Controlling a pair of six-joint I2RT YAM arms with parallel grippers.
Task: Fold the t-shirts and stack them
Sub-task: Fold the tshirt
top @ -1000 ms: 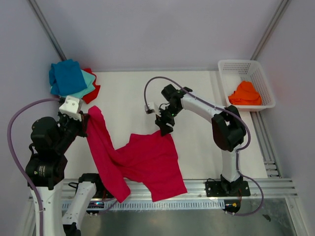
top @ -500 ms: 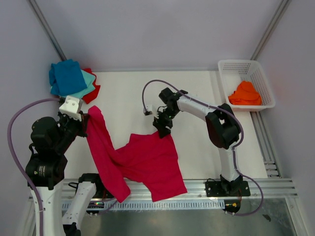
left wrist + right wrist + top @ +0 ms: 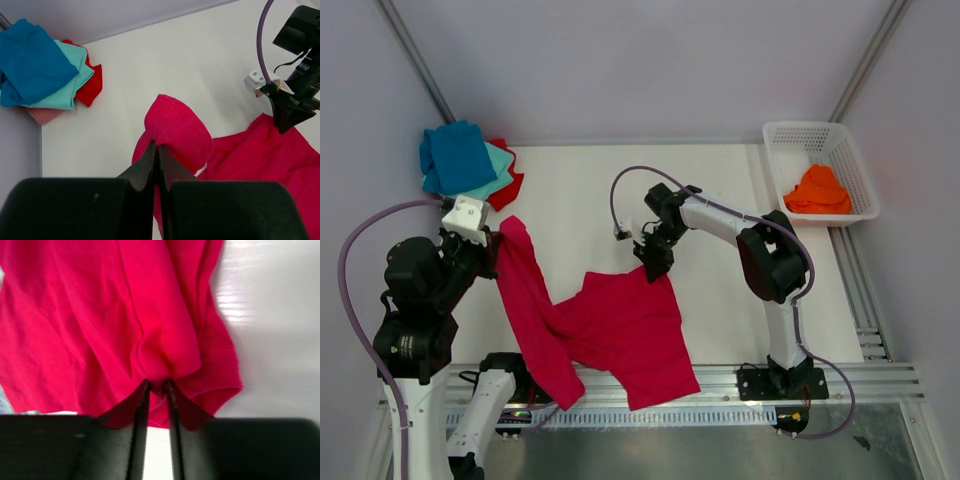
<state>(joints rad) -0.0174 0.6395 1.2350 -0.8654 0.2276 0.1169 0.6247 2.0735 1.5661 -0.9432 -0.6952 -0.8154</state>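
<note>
The crimson t-shirt (image 3: 620, 330) lies spread on the near middle of the table (image 3: 570, 190), with its left end lifted off the surface. The left jaws are closed tight on a raised fold of that end. The right jaws stand narrow, pinching bunched cloth at the shirt's far edge. A blue t-shirt (image 3: 455, 155) tops a teal t-shirt (image 3: 498, 166) and a red t-shirt (image 3: 510, 186) at the far left corner. An orange t-shirt (image 3: 818, 190) sits in the white basket (image 3: 800, 135) at far right.
</note>
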